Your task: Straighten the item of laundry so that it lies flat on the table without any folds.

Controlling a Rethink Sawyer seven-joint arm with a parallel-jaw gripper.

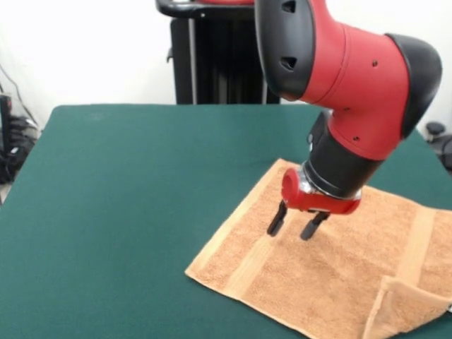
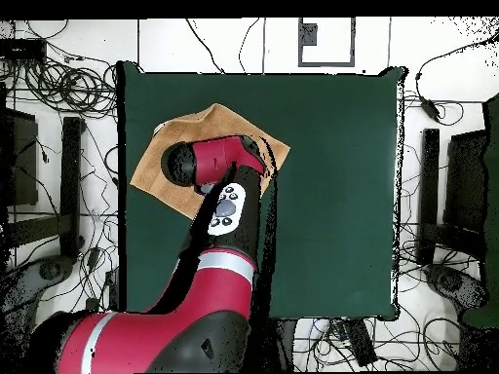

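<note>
Towel [image 1: 332,261] is lying mostly flat at the counter's [image 1: 127,198] near right, its near right corner folded over. Pincer [image 1: 296,224] is down on the towel's middle, fingers apart, gripping nothing. Likely next: reaching to that flap and pulling it outward.

No legible text, label, brand, number or sign appears in either view. The towel [image 1: 332,261], the table [image 1: 127,205] and the red and black arm [image 1: 353,78] carry no readable markings. The button pad [image 2: 226,207] on the arm shows no discernible characters.
</note>
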